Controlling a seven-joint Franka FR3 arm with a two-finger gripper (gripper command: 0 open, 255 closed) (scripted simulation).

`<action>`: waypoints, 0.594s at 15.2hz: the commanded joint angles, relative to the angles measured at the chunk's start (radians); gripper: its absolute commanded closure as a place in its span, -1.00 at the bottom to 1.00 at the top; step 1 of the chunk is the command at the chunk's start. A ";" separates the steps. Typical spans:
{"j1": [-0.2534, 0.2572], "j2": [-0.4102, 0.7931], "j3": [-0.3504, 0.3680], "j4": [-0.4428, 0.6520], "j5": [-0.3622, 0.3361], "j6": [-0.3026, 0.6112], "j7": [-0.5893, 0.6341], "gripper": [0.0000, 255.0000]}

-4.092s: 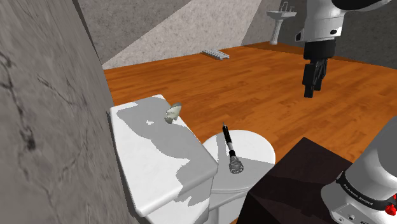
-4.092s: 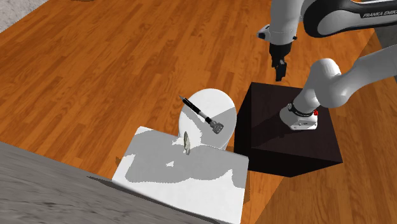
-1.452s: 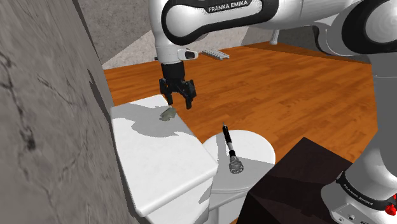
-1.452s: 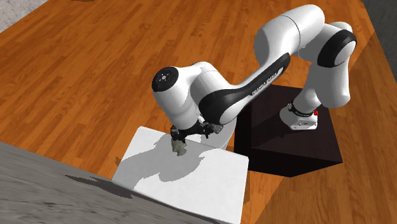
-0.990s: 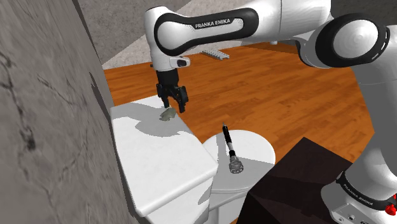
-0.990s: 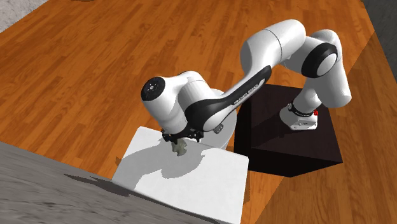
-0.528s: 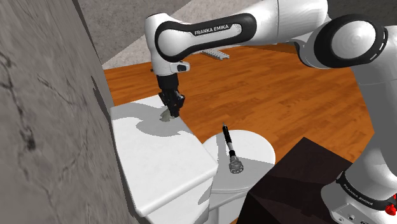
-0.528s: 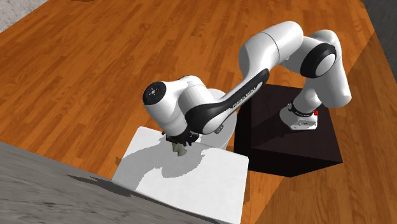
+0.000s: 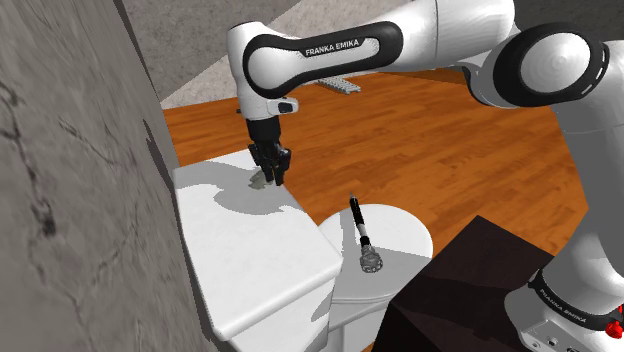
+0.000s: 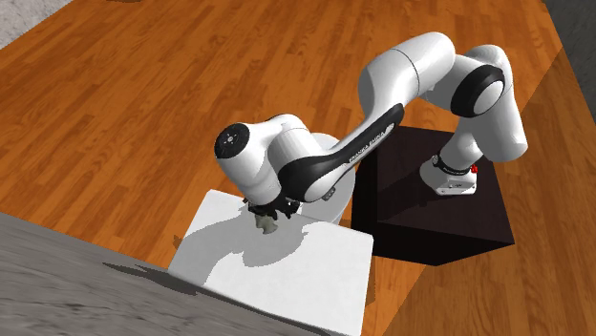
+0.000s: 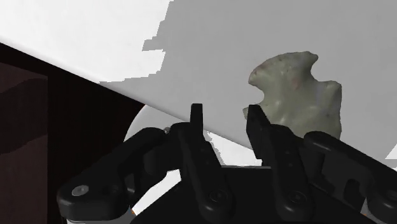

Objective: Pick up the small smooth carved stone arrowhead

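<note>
Gripper (image 11: 226, 114) is down on the white toilet tank lid (image 9: 250, 250), fingers nearly vertical. In the wrist view they stand a narrow gap apart, with bare lid between them and nothing clasped. The arrowhead (image 11: 296, 95) is pale grey-green stone and lies flat on the lid. It sits just outside one finger (image 11: 256, 124), whose tip overlaps its edge; I can't tell if they touch. In the shoulder view it's a small grey bit at about 9 o'clock of the fingertips, near the lid's 1 o'clock end. A black-handled tool (image 9: 362, 240) with a grey round head lies on the toilet seat lid (image 9: 400, 235), at 4 o'clock from the gripper and well apart. The dark stand (image 10: 430, 210) is at 3 o'clock of the tank lid in the second exterior view, on a wood floor (image 10: 143, 95).
</note>
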 commanded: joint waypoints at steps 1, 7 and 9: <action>-0.026 -0.008 0.015 -0.012 -0.009 0.039 -0.102 -1.00; -0.108 0.001 0.073 -0.032 -0.027 0.165 -0.412 -1.00; -0.111 0.005 0.071 -0.053 -0.029 0.189 -0.412 -1.00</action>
